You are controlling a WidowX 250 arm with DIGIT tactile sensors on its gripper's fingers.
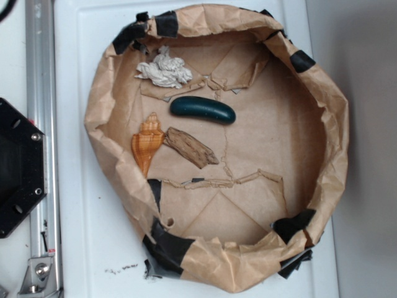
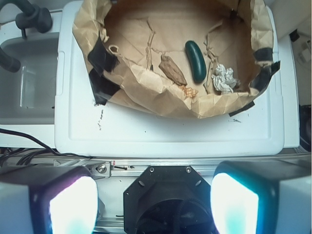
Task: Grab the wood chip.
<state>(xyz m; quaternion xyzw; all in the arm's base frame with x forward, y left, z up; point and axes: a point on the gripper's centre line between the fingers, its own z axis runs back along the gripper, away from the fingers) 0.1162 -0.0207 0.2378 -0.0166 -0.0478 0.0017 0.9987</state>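
Observation:
The wood chip (image 1: pixel 190 147) is a flat, ragged brown piece lying on the floor of a crumpled brown paper basin (image 1: pixel 329 124), between the orange seashell (image 1: pixel 147 143) and the dark green oblong (image 1: pixel 203 109). In the wrist view the chip (image 2: pixel 172 69) lies inside the basin, far from my gripper (image 2: pixel 153 204). The gripper is open and empty, its two glowing pads (image 2: pixel 73 207) wide apart, over the black robot base (image 2: pixel 165 195). The gripper does not show in the exterior view.
A crumpled white paper wad (image 1: pixel 164 70) lies at the basin's back left; it also shows in the wrist view (image 2: pixel 224 79). The basin has raised paper walls patched with black tape (image 1: pixel 167 245) and sits on a white platform (image 1: pixel 74 155). A metal rail (image 1: pixel 40 124) and the black base (image 1: pixel 18 167) stand at the left.

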